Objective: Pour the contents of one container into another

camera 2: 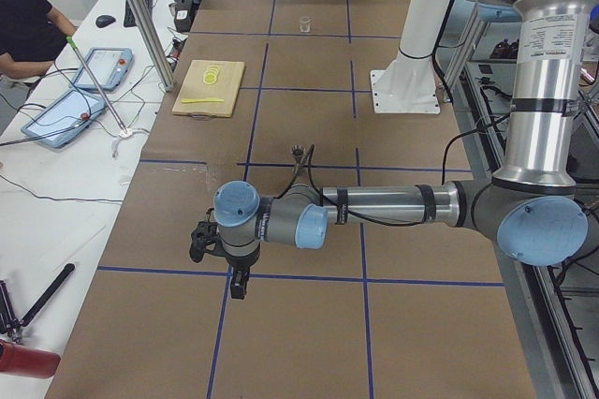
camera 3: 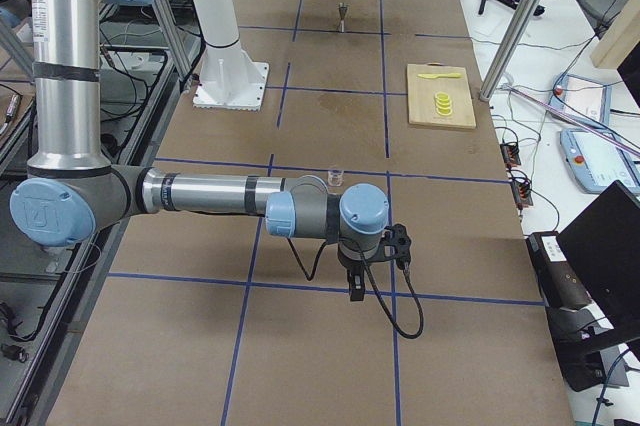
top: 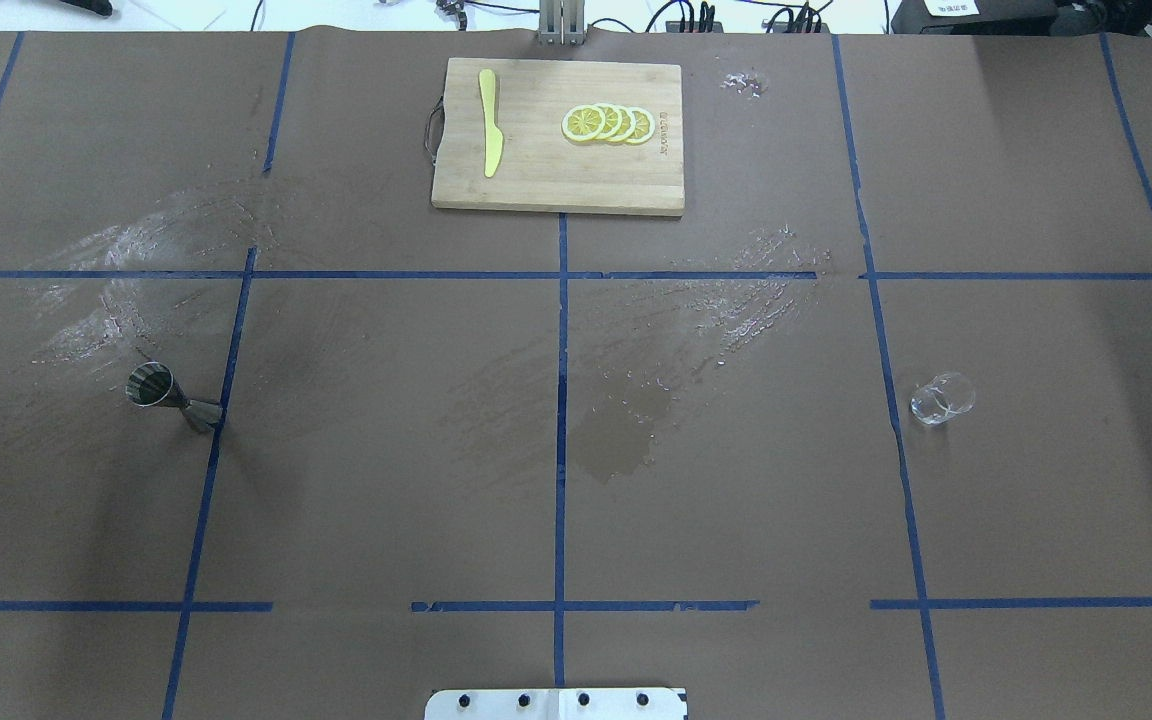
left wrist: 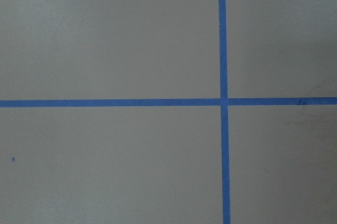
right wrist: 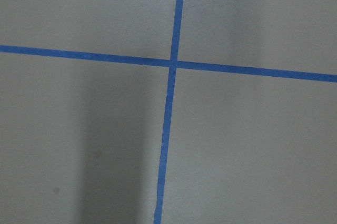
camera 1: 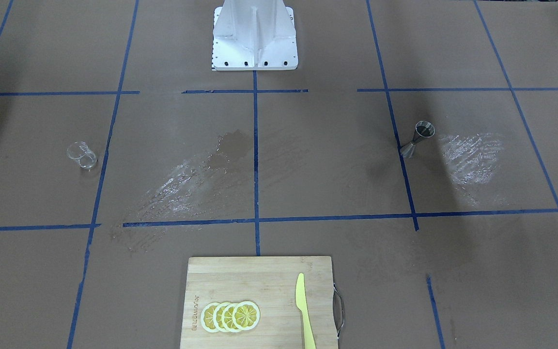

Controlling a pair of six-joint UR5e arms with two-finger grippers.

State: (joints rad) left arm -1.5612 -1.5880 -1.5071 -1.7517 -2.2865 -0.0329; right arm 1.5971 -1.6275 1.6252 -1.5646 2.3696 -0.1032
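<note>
The clear glass cup [camera 1: 81, 154] stands upright on the brown paper, at the right in the overhead view [top: 942, 398]. The grey metal jigger [camera 1: 418, 139] stands upright on a blue tape line, at the left in the overhead view [top: 171, 396]. Both are far apart and untouched. My left gripper [camera 2: 238, 285] shows only in the exterior left view, pointing down beyond the jigger [camera 2: 298, 152]; whether it is open or shut I cannot tell. My right gripper [camera 3: 354, 289] shows only in the exterior right view, hanging near the cup [camera 3: 336, 177]; whether it is open or shut cannot be told either.
A wooden cutting board [top: 556, 190] with a yellow knife [top: 490, 122] and lemon slices [top: 608, 123] lies at the table's far edge. Wet smears [top: 636, 440] mark the paper. A white stand is at the middle of the table's near edge. Both wrist views show only paper and blue tape [left wrist: 223, 101].
</note>
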